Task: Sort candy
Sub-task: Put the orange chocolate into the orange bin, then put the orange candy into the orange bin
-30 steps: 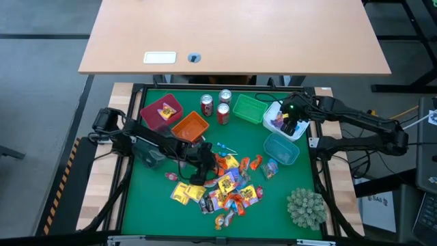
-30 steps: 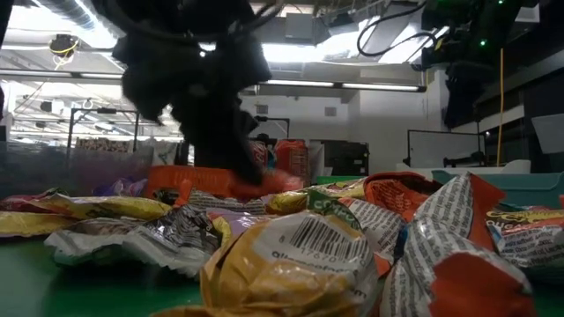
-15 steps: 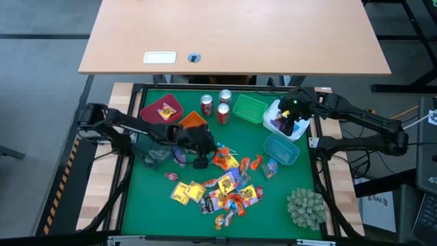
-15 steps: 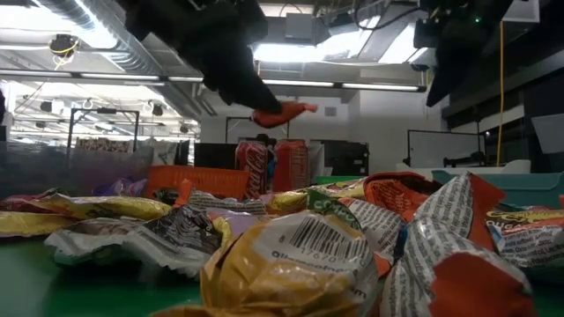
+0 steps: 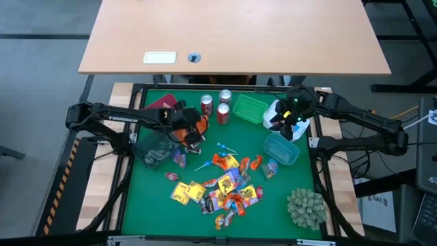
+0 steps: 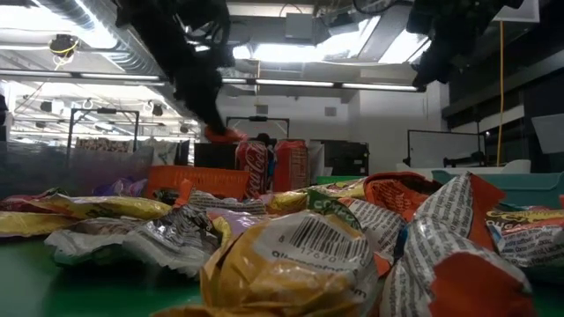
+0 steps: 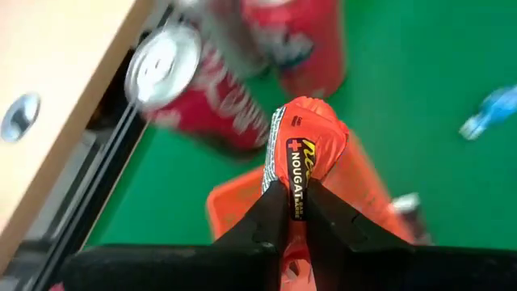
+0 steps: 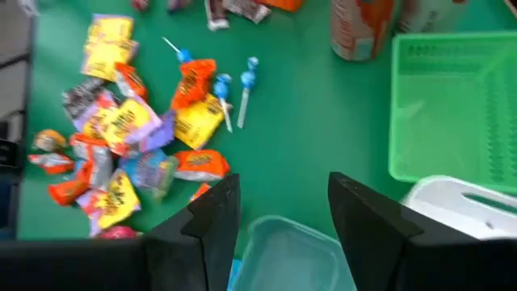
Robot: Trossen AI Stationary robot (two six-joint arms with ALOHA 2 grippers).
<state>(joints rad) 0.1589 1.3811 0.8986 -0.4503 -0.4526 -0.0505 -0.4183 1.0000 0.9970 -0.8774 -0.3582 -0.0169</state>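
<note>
While the left arm is stretched across from the left edge of the high view, its claw (image 5: pixel 193 131) is held above the orange tray (image 5: pixel 198 121) at upper centre, and an orange-wrapped nougat candy (image 7: pixel 303 155) is pinched between its fingers (image 7: pixel 262 220). Three red soda cans (image 5: pixel 214 106) are seen just beyond the tray. The right arm is reached in from the right, its claw (image 5: pixel 285 120) spread and empty above the white bin (image 5: pixel 273 113). The candy pile (image 5: pixel 222 184) is left on the green tabletop (image 5: pixel 150 198) at lower centre.
</note>
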